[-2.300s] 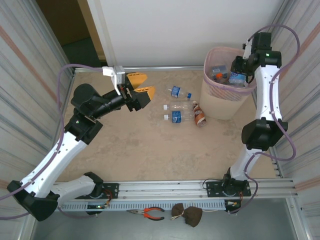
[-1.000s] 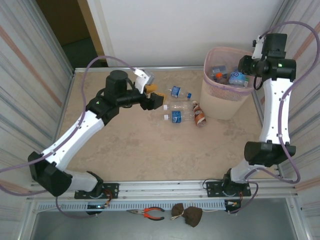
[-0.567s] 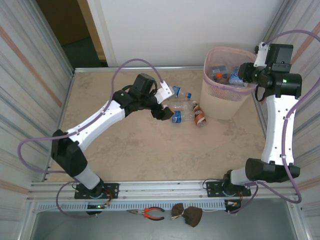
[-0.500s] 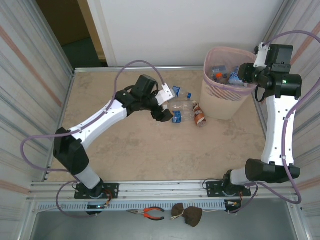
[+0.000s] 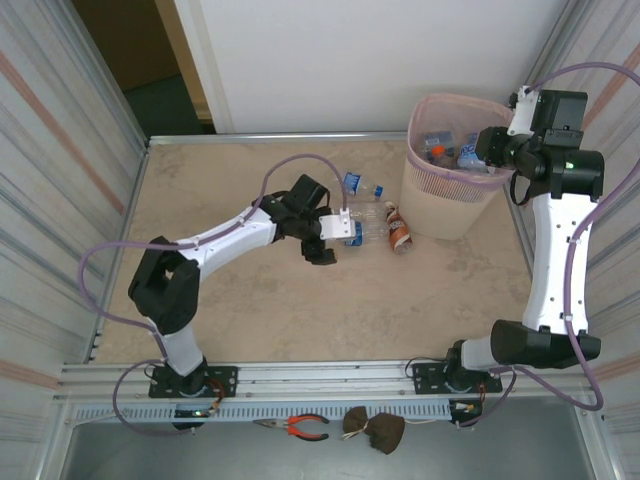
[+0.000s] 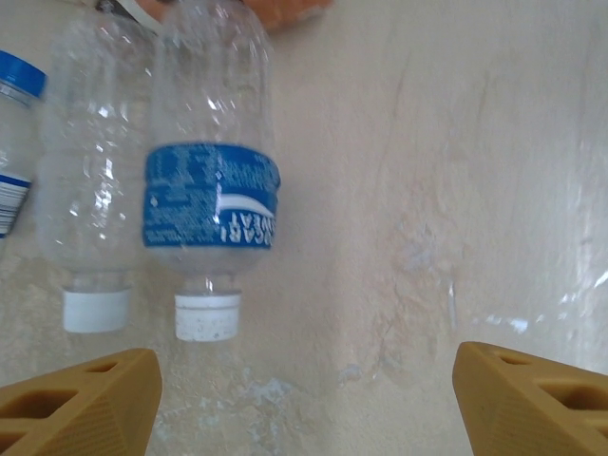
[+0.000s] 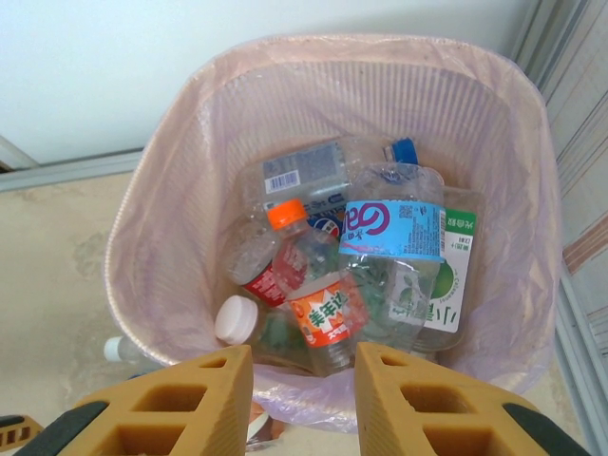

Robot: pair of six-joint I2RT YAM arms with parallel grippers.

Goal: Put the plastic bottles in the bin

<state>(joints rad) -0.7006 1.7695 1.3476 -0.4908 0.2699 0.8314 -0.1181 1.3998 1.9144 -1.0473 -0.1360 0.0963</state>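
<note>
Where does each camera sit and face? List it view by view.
Top external: above and behind the bases, looking down at the beige table; left arm and right arm show.
Left wrist: on the left arm, facing down at a clear plastic bottle with a blue label; tan jaws wide apart below.
Right wrist: above the pale pink slatted bin, looking into it; jaws narrowly apart.
Shared: top and right wrist both show the bin.

Open worktop (image 5: 300, 310) stretches along the near side; two white-capped bottles (image 6: 211, 204) lie side by side at its middle, the bin (image 5: 440, 205) blocking the far-right corner.
</note>
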